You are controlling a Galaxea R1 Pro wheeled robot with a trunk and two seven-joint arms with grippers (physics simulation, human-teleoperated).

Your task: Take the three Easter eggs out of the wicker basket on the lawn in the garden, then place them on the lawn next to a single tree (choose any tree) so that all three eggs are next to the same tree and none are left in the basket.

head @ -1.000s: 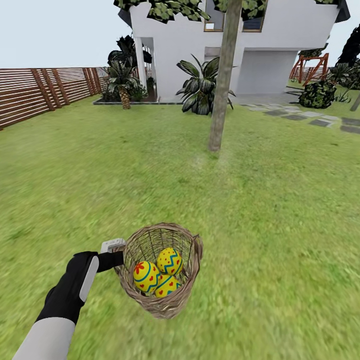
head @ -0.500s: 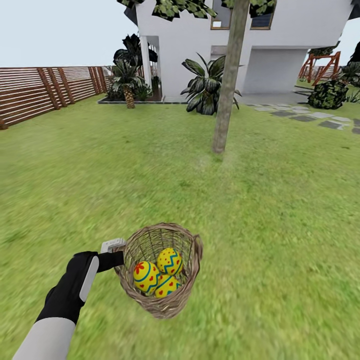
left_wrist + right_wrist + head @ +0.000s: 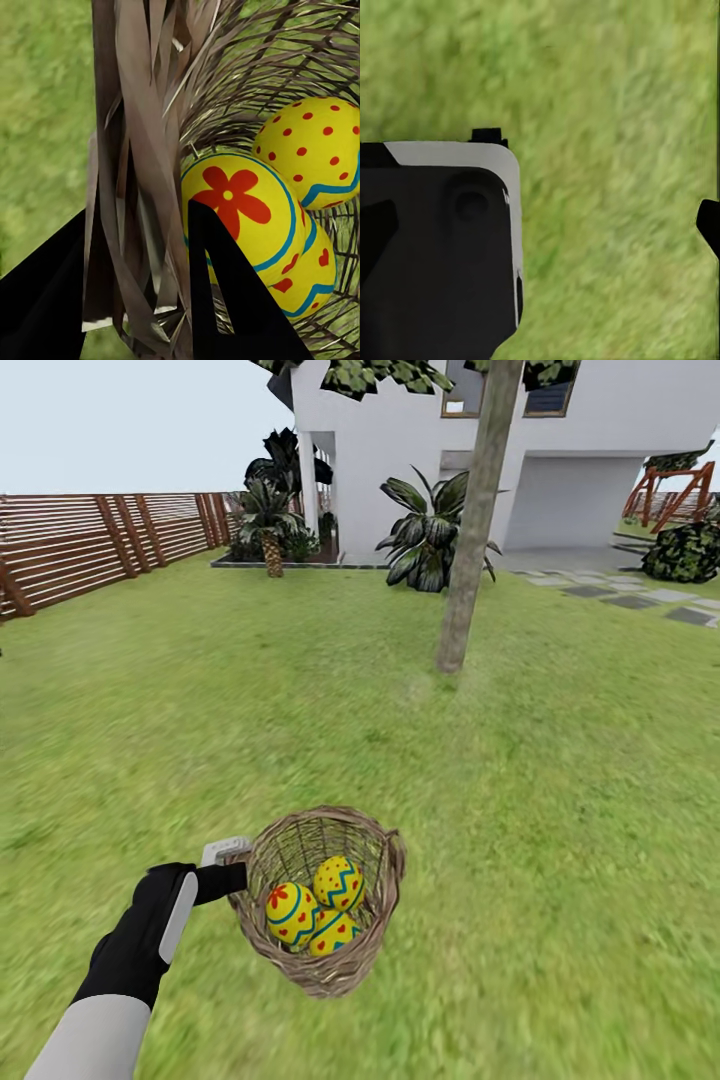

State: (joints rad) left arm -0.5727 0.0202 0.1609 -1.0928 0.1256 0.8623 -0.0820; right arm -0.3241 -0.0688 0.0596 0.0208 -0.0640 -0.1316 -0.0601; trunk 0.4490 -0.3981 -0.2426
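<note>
Carrying the wicker basket across the lawn toward the tree, all three Easter eggs inside it.

Largest to smallest: the lawn runs far to the white house and, at far left, the fence; the tree's trunk stands ahead, slightly right, well apart from the basket. To do this leg well, I judge the basket should be kept level and low, approach slow, and set down near the trunk before any egg is lifted out. The left wrist view adds what the head view cannot: the left hand clenched on the basket's rim, one finger inside beside the flower egg. The right hand hangs over grass, fingers apart, released.
</note>
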